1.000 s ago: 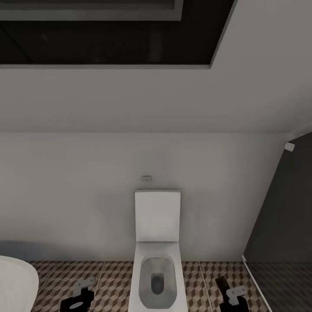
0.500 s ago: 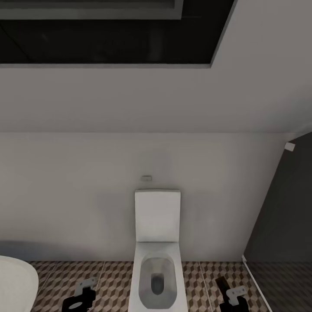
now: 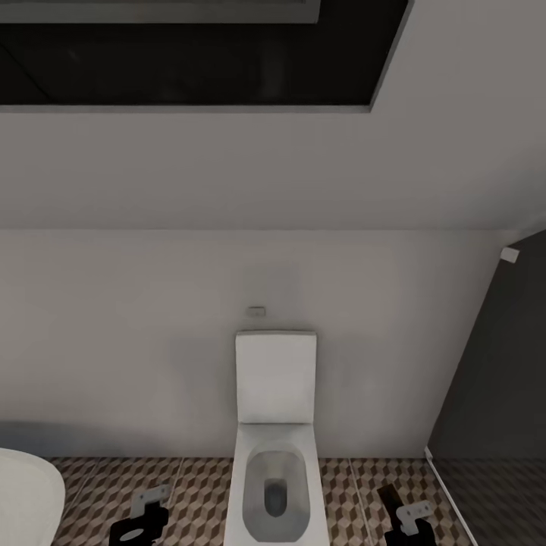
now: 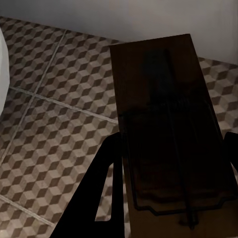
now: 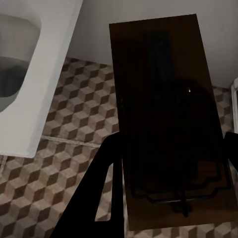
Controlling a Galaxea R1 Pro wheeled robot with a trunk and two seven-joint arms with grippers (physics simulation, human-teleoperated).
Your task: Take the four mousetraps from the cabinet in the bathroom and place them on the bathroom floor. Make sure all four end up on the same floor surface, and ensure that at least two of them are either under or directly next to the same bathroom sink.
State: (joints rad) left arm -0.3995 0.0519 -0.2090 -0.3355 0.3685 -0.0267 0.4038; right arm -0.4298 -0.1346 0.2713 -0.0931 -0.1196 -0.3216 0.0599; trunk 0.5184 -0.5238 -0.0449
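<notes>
Unmarked mousetrap point(image 4: 168, 129) in each gripper

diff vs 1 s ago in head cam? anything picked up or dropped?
Barely any change. The head view moved forward a touch: the dark ceiling recess sits slightly higher in frame, a camera move. Nothing was taken or let go. The left gripper and right gripper hang over the bathroom floor either side of the toilet as before. In the wrist views each is shut on a mousetrap.
</notes>
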